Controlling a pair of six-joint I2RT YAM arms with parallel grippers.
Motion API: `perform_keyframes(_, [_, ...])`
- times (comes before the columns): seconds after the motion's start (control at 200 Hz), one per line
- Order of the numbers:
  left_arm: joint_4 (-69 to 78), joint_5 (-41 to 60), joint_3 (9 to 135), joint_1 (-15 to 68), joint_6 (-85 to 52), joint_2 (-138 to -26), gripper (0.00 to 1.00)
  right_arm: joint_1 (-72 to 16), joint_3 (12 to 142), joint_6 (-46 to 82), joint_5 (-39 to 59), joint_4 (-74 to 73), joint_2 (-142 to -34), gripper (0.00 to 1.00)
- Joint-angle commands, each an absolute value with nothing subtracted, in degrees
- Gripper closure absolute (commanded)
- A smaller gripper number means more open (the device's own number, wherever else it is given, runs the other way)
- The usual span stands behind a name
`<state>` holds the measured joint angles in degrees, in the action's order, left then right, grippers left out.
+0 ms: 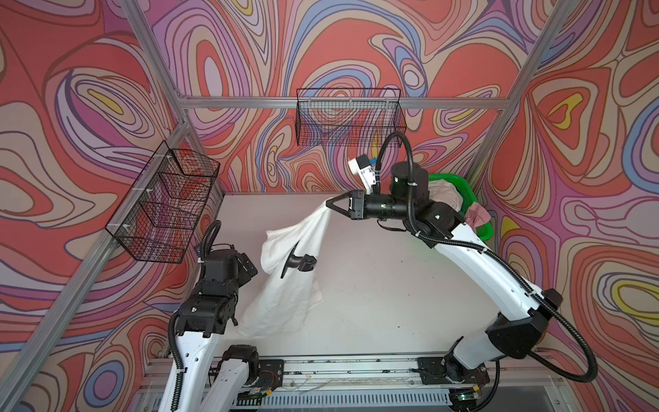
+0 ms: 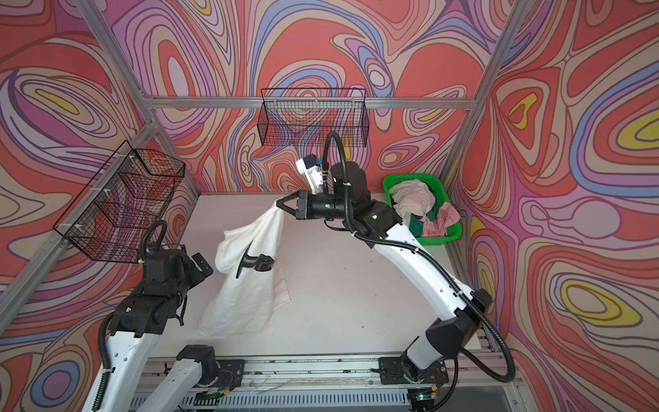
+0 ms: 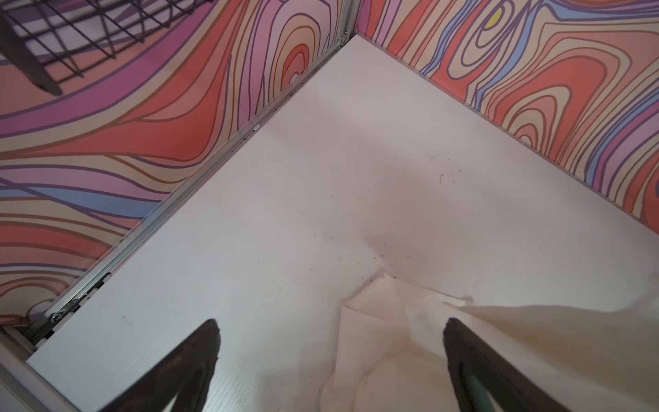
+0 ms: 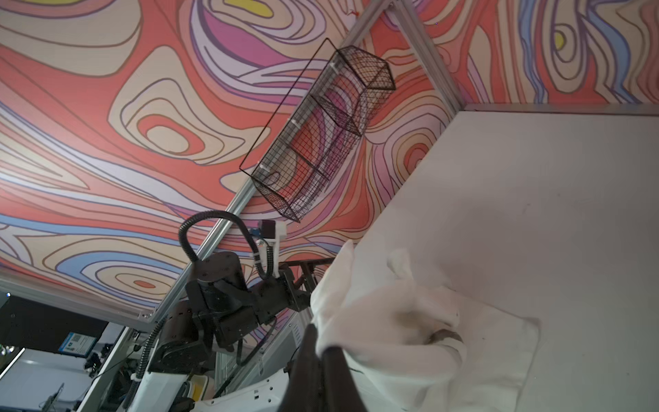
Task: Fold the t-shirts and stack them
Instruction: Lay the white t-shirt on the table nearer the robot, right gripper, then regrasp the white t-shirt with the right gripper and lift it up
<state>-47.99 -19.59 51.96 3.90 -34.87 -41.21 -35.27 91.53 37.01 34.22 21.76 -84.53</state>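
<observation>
A large white t-shirt [image 1: 281, 306] hangs from my right gripper [image 1: 328, 204], which is shut on its top edge high above the table. The cloth's lower end rests on the white table [image 1: 374, 285]. A black shape [image 1: 297, 264] shows on the shirt's front. In the right wrist view the fingers [image 4: 322, 340] pinch the bunched cloth [image 4: 392, 314]. My left gripper [image 3: 331, 323] is open, low over the table, with the shirt's edge [image 3: 392, 356] between its fingers; in both top views it shows beside the shirt. More t-shirts, pale [image 2: 410, 196], pink [image 2: 442, 221] and dark green [image 2: 415, 224], lie crumpled in the green basket [image 2: 403, 177].
A black wire basket [image 1: 167, 203] hangs on the left wall and another [image 1: 349, 117] on the back wall. The green basket stands in the table's back right corner. A metal rail [image 1: 338, 367] carrying both arm bases runs along the front edge.
</observation>
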Motion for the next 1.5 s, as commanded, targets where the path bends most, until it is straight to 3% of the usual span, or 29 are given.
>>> perform_keyframes(0.0, [-50.1, -20.0, 52.3, 3.6, -36.0, -42.8, 0.00, -28.3, 73.8, 36.3, 29.7, 12.2, -75.1, 1.00])
perform_keyframes(0.125, [-49.3, -17.8, 51.9, 3.6, -35.6, -43.3, 0.00, -19.9, 57.0, 35.5, 23.7, 13.5, -68.8, 1.00])
perform_keyframes(0.21, [-49.0, -16.9, 51.8, 3.6, -35.3, -43.6, 0.00, -16.1, 52.2, 35.0, 18.0, 17.0, -67.0, 0.99])
perform_keyframes(0.245, [-48.9, -16.7, 51.8, 3.6, -35.3, -43.7, 0.00, -15.3, 51.1, 34.7, 14.8, 18.7, -66.3, 0.72])
perform_keyframes(0.265, [-48.9, -16.5, 51.8, 3.6, -35.2, -43.8, 0.00, -14.9, 51.0, 35.0, 12.1, 20.3, -66.0, 0.62])
perform_keyframes(0.355, [-48.6, -15.6, 51.7, 3.6, -35.0, -44.1, 0.00, -14.2, 51.2, 34.5, 7.3, 21.8, -63.9, 0.47])
perform_keyframes(0.466, [-48.3, -15.0, 51.6, 3.6, -34.9, -44.3, 0.00, -14.2, 53.0, 37.0, 3.9, 20.8, -62.4, 0.05])
perform_keyframes(0.486, [-48.3, -15.0, 51.6, 3.6, -34.8, -44.4, 0.00, -14.1, 53.8, 37.0, 4.1, 20.9, -62.9, 0.02])
perform_keyframes(0.626, [-48.0, -14.2, 51.5, 3.6, -34.6, -44.8, 0.00, -18.7, 60.1, 29.9, 12.0, 19.8, -71.0, 0.02])
perform_keyframes(0.766, [-48.5, -15.4, 51.9, 3.6, -34.9, -44.7, 0.00, -36.9, 71.9, 21.5, 1.1, 23.5, -84.7, 0.05])
perform_keyframes(0.851, [-49.0, -16.9, 51.9, 3.6, -35.4, -43.9, 0.00, -39.9, 77.4, 18.4, 3.3, 24.0, -93.1, 0.11])
perform_keyframes(0.996, [-50.0, -19.9, 52.0, 3.6, -36.5, -41.8, 0.00, -47.6, 90.2, 12.2, -3.5, 29.7, -110.0, 0.16])
perform_keyframes(1.182, [-50.5, -21.8, 52.0, 3.6, -36.9, -40.7, 0.00, -48.4, 100.6, 9.6, -5.9, 32.2, -124.2, 0.23])
perform_keyframes(1.342, [-50.3, -21.5, 52.0, 3.5, -36.8, -41.0, 0.00, -48.4, 107.1, 8.4, -9.5, 35.0, -131.8, 0.39])
perform_keyframes(1.492, [-50.1, -21.2, 52.1, 3.4, -36.6, -41.2, 0.00, -48.4, 108.8, 7.8, -9.7, 35.9, -134.8, 0.65])
